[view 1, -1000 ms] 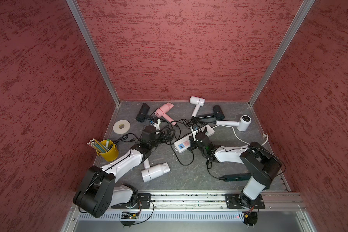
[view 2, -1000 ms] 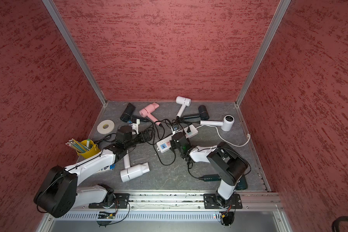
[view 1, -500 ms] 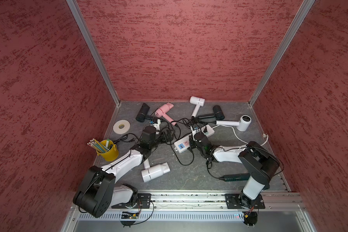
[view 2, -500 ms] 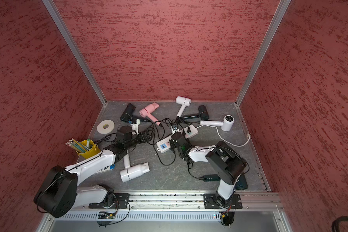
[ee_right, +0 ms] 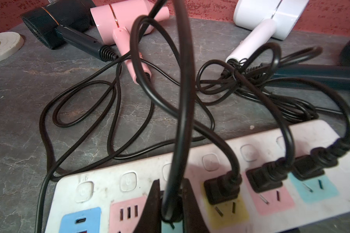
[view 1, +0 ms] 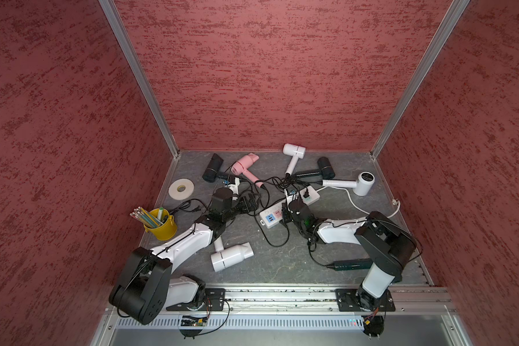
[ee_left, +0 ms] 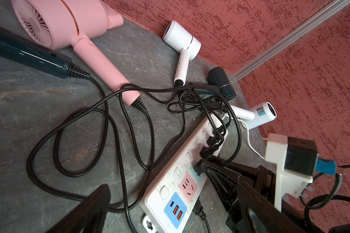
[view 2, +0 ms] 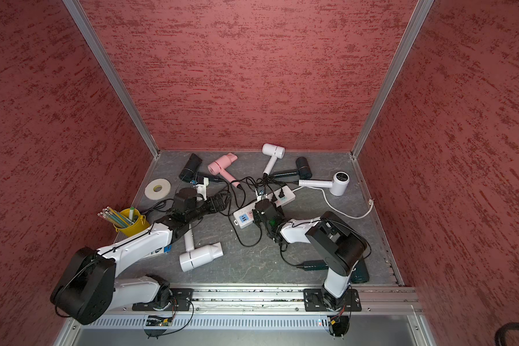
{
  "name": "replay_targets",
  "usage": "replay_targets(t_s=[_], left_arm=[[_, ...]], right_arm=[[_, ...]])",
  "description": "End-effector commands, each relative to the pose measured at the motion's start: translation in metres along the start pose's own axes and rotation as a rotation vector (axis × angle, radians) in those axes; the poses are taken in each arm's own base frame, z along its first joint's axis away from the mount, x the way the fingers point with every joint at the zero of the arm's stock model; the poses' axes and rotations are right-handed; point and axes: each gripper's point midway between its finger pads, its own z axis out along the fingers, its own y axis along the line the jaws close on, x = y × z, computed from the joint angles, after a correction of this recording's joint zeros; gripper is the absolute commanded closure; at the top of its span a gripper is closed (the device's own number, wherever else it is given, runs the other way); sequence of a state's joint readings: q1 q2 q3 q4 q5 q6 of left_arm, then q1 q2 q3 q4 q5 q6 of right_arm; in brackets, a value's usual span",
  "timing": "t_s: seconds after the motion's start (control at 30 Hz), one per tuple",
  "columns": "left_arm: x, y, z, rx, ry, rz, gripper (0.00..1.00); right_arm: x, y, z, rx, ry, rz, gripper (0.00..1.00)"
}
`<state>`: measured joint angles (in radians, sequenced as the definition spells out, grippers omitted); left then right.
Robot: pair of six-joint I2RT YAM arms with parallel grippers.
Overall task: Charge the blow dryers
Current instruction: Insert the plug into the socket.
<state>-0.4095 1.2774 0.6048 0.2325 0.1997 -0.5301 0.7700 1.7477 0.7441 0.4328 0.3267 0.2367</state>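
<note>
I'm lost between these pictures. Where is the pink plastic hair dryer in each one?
In a top view: the pink plastic hair dryer lies near the back wall, left of centre.
In a top view: same place.
Left wrist: large, fan grille showing, beside a dark hair dryer.
Right wrist: far off, beside that dark dryer.
Shared landmark: the long white power strip, lying in front of the dryer.

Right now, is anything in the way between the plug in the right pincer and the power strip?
Nothing visible. The right pincer holds the plug right at a teal socket on the power strip. The three plugs already in sit in neighbouring sockets, clear of it. Whether it is fully seated cannot be told.
</note>
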Motion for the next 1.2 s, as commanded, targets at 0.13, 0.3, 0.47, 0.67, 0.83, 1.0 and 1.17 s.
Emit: replay_targets(t_s=[0.13,0.3,0.47,0.67,0.83,1.0,1.17], left_arm=[[0.001,0.003,0.001,-0.014,-0.007,0.019,0.0],[0.001,0.004,0.001,-0.029,-0.011,0.026,0.0],[0.001,0.004,0.002,-0.04,-0.012,0.035,0.0],[0.002,0.004,0.002,-0.049,-0.011,0.036,0.0],[0.004,0.005,0.005,-0.05,-0.003,0.04,0.0],[0.007,0.006,0.008,-0.054,0.005,0.04,0.0],[0.006,0.006,0.008,-0.056,0.001,0.043,0.0]], right_arm=[[0.109,-0.022,-0.012,0.054,0.331,-0.097,1.0],[0.12,-0.022,-0.01,0.053,0.376,-0.099,1.0],[0.124,-0.026,-0.002,0.043,0.414,-0.078,1.0],[0.146,-0.034,-0.003,0.053,0.467,-0.042,1.0],[0.146,-0.038,-0.006,0.079,0.498,-0.021,1.0],[0.132,-0.044,-0.006,0.144,0.507,-0.013,1.0],[0.148,-0.047,-0.01,0.164,0.53,0.009,1.0]])
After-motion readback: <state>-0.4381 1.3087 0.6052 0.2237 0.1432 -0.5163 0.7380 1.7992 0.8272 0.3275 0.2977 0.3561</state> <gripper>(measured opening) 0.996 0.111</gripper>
